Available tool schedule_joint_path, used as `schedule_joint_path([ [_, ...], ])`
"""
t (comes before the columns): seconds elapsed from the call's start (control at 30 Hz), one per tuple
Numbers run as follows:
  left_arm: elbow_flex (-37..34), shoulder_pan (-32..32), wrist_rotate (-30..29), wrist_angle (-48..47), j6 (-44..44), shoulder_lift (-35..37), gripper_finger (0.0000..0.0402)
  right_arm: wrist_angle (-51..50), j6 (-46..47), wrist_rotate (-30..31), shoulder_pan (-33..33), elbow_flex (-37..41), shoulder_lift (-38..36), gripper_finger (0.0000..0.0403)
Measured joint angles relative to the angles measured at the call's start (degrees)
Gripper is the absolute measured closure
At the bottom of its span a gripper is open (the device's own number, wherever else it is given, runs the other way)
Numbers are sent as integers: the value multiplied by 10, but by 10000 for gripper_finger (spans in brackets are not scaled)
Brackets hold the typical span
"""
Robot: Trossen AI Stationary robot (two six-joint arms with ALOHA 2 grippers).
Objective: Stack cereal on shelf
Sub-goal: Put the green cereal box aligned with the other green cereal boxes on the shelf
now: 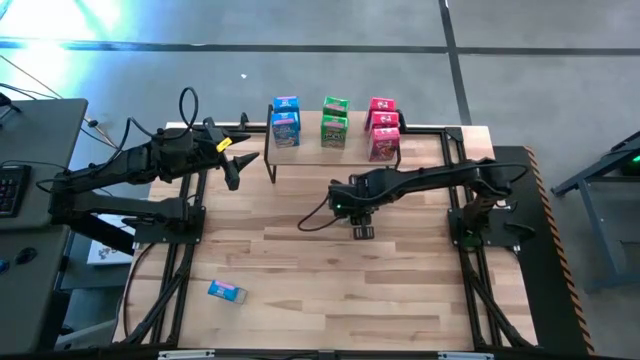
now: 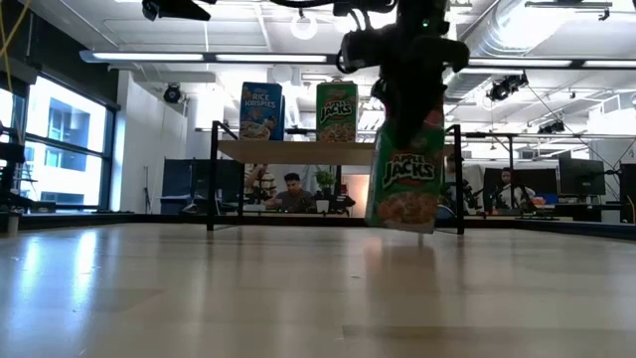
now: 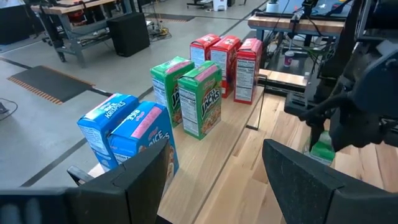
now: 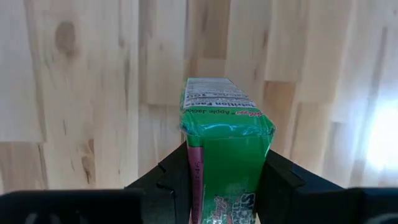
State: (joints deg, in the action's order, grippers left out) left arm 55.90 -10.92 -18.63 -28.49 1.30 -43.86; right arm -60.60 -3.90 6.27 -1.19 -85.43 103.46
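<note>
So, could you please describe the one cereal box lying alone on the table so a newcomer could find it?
Start at the wooden table and look away from the shelf toward the near edge on the left arm's side. There a blue box lies flat by itself, unlike the boxes standing on the shelf or the green box held by the right gripper.

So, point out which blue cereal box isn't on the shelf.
The blue box lying flat on the tabletop near the front left corner, alone. The other two blue boxes stand upright at the shelf's left end.
</note>
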Motion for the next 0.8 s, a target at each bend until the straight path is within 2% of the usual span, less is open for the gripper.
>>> schedule_joint_path([
  [0.47,0,0,0,0,0,0,151,-4,2,-27,5,-1,22,276],
  [0.8,0,0,0,0,0,0,151,-4,7,-34,5,1,23,196],
])
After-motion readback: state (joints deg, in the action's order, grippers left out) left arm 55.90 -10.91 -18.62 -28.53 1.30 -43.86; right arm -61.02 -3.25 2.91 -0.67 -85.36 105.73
